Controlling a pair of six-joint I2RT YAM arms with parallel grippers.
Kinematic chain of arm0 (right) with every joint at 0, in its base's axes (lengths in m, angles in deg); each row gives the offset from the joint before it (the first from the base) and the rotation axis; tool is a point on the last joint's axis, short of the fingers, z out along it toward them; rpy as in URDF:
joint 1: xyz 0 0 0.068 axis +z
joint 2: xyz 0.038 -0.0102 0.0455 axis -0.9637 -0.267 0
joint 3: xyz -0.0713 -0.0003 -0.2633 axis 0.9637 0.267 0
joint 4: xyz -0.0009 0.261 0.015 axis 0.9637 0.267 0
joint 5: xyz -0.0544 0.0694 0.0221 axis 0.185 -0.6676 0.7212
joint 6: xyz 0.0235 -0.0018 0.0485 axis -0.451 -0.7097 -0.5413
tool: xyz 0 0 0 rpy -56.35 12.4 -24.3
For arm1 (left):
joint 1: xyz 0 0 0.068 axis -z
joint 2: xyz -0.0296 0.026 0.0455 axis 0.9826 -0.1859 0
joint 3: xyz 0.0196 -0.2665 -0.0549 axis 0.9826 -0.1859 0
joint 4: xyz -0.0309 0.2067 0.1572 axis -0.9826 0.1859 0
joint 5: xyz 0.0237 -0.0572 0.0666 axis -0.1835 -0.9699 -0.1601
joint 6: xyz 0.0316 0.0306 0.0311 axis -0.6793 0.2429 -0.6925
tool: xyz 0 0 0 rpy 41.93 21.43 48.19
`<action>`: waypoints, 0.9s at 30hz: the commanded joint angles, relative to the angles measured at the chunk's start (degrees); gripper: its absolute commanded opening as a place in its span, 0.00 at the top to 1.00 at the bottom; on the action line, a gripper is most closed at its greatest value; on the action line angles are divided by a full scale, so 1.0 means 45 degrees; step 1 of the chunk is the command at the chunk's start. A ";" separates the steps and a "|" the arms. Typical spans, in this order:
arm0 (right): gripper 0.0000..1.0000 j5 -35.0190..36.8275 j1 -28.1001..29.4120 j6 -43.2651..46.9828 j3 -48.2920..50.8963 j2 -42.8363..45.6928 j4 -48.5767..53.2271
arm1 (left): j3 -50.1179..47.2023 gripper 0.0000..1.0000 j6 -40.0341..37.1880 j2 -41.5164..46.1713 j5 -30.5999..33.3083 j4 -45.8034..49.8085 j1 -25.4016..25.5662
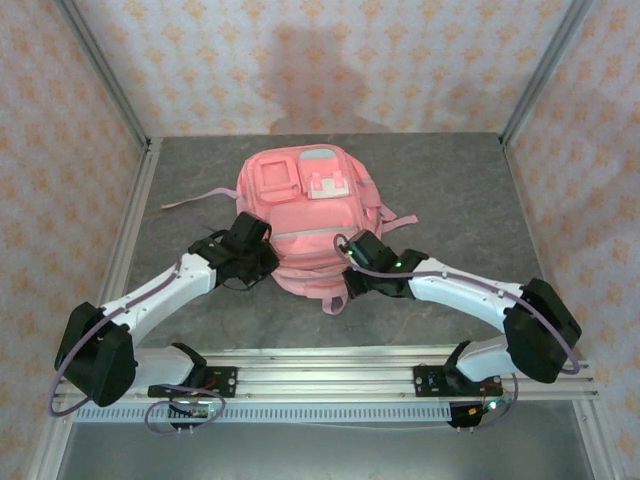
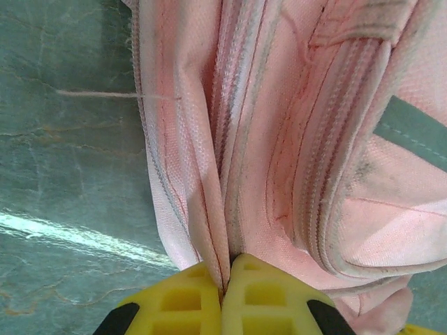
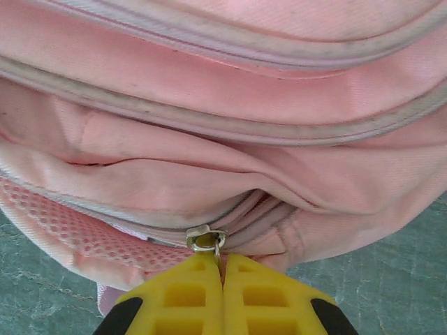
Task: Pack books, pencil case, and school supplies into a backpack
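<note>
**Both grippers clamped on the pink backpack**

Nearest the top camera, a ribbed aluminium rail (image 1: pixel 320 375) runs across the near edge of the table and carries both arm bases. From its left end the white-and-black left arm (image 1: pixel 150 300) reaches forward and inward. The left gripper (image 1: pixel 262 255) meets the near left flank of the large pink fabric backpack (image 1: pixel 310 200).

In the left wrist view the left gripper's (image 2: pixel 227 269) yellow plastic fingers (image 2: pixel 185 300) are pressed together. A raised fold of the backpack's (image 2: pixel 279 139) pink cloth, just beside a zip line, is pinched between them. A loose pink thread (image 2: pixel 98 93) trails from the bag's edge across the grey stone-patterned tabletop (image 2: pixel 63 209).

The backpack lies flat in the middle of the tabletop (image 1: pixel 200 180), front pockets facing up. Its pale mint patch (image 1: pixel 318 155) sits at the far end and its top end points toward the arms. A thin pink strap (image 1: pixel 195 200) lies out to its left.

The right gripper (image 1: pixel 352 252) sits against the bag's near right side, and the right arm (image 1: pixel 470 295) sweeps back to the rail's right end. Seen from the right wrist, the right gripper (image 3: pixel 223 262) is also closed. Its yellow fingers (image 3: pixel 262 296) meet on the tab of a small metal zip pull (image 3: pixel 206 239). The pull hangs at the near seam of the backpack (image 3: pixel 223 105), above a strip of pink mesh (image 3: pixel 63 223). Grey tabletop (image 3: pixel 391 279) shows beneath the bag's rounded edge.
</note>
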 commanded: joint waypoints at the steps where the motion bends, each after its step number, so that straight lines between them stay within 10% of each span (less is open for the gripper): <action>1: 1.00 0.0583 -0.0534 0.0172 -0.0016 0.0098 0.0803 | 0.0308 1.00 -0.0999 0.0547 0.1071 0.1829 -0.0519; 16: 1.00 -0.3515 -0.0522 -0.2722 0.0482 -0.2100 -0.3854 | 0.3550 1.00 -0.3936 -0.1977 0.0923 0.3292 -0.2204; 27: 1.00 -0.3420 0.0735 -0.8469 0.0182 -0.5831 -1.1572 | 0.3039 0.56 -0.2625 -0.0787 -0.0810 0.3106 -0.2931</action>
